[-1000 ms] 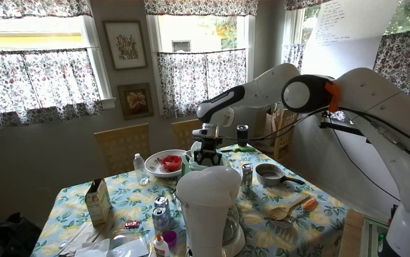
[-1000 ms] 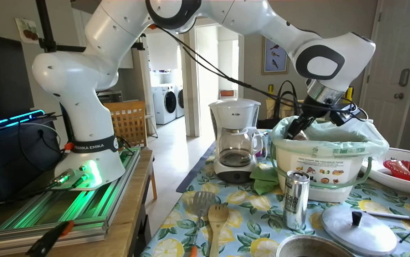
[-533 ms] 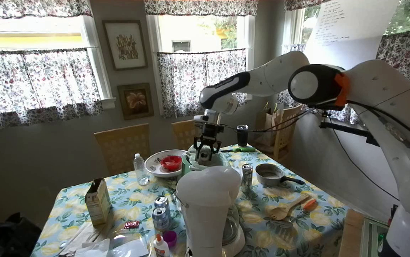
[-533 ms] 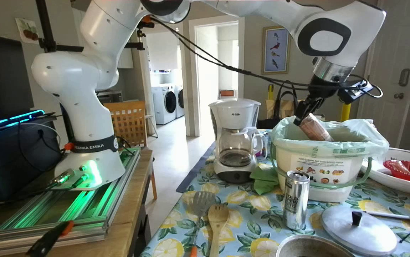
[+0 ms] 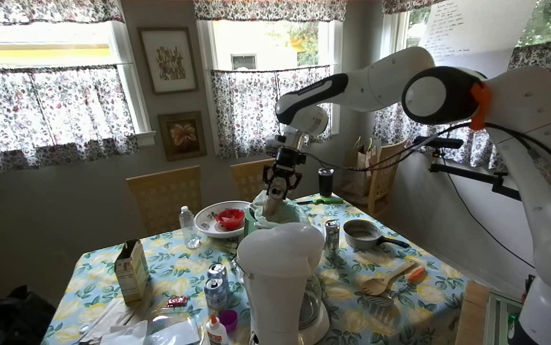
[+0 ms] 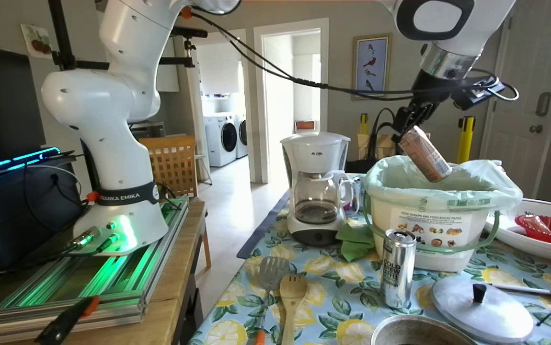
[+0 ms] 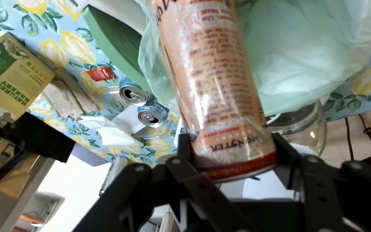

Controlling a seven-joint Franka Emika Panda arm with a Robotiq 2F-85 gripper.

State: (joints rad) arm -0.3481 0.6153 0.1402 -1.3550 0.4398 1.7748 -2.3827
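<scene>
The jaws grip an orange can [image 7: 216, 90] by one end and hold it tilted over a lined bin [image 6: 431, 230] standing on the table [image 6: 338, 297]

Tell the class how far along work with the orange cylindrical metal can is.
Done: the black two-fingered gripper is shut on the can and has raised it from inside the white plastic bin. In hand: the can hangs tilted at the bin's mouth. Left, probably: release; the jaws still grip.

The orange can [image 7: 216, 83] reads "MONSTER", the carton [image 7: 15, 72] "BAKERY".
</scene>
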